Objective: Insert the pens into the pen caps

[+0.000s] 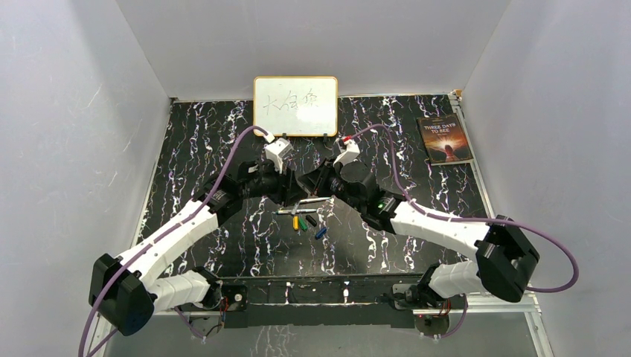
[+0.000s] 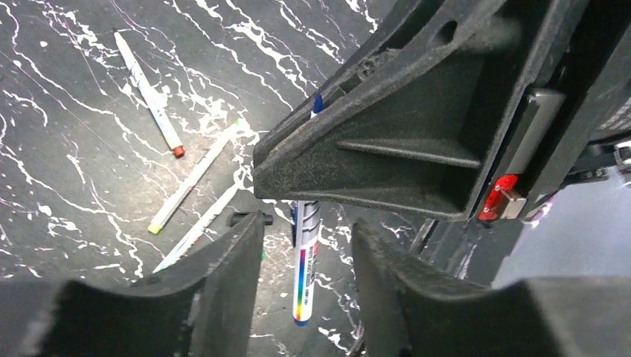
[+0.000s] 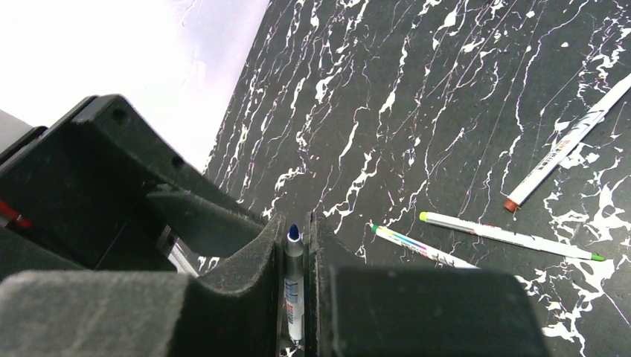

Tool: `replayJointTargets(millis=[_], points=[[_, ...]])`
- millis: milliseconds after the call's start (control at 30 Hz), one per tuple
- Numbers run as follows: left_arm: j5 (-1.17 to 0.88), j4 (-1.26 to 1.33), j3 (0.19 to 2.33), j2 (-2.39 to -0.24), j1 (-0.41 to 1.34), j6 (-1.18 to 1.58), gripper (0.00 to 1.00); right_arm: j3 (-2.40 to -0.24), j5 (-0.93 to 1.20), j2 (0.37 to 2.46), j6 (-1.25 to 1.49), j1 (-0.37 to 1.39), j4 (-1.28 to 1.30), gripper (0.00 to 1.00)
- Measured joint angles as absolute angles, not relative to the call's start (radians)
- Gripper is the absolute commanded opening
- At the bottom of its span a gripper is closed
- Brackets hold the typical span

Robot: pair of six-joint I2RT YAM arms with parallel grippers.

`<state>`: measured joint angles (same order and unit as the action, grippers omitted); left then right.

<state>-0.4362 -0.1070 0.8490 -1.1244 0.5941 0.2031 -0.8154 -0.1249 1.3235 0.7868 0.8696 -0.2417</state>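
The black, white-veined marble-look table carries a white dry-erase board at its far edge and a dark paperback book at the far right, and the two grippers meet above its middle. The right gripper is clenched on a thin whitish marker pen with a blue tip, held off the table with the tip poking just past the pads. The left gripper is released, its jaws standing either side of the same barrel with a gap on each side. This looks like a hand-over, and to do it well the left gripper should draw back in line with its own fingers so that neither pad knocks the barrel askew. The right should hold firm, because a tilted pen will miss so small a mouth. Three more whitish marker pens lie loose near one another on the table. Just beside them are the four stubby plastic caps in yellow, green, black and blue. Only the top view shows the caps plainly and where the blue one lies. Only the left wrist view shows the slack around the barrel, and only the right wrist view shows the clamp and the tip.
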Motion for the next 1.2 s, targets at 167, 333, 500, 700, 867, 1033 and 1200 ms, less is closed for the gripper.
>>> replayJointTargets(millis=[167,333,500,700,867,1033,1200], points=[[-0.456,-0.056,0.841,-1.103,0.594,0.234,0.63,-0.814,-0.122,1.296,0.788,0.870,-0.240,0.00],[-0.475,-0.031,0.832,-1.081,0.594,0.245,0.62,-0.804,-0.105,1.250,0.808,0.869,-0.262,0.00],[-0.506,-0.012,0.826,-1.080,0.594,0.256,0.32,-0.786,-0.077,1.233,0.846,0.869,-0.314,0.00],[-0.535,-0.007,0.818,-1.079,0.595,0.264,0.11,-0.752,-0.056,1.233,0.900,0.868,-0.356,0.00],[-0.548,-0.009,0.818,-1.076,0.598,0.262,0.36,-0.731,-0.058,1.231,0.929,0.868,-0.387,0.00],[-0.548,-0.013,0.817,-1.057,0.598,0.258,0.51,-0.706,-0.088,1.210,0.948,0.868,-0.396,0.00],[-0.542,-0.017,0.811,-1.017,0.598,0.258,0.40,-0.656,-0.141,1.143,0.952,0.868,-0.406,0.00]])
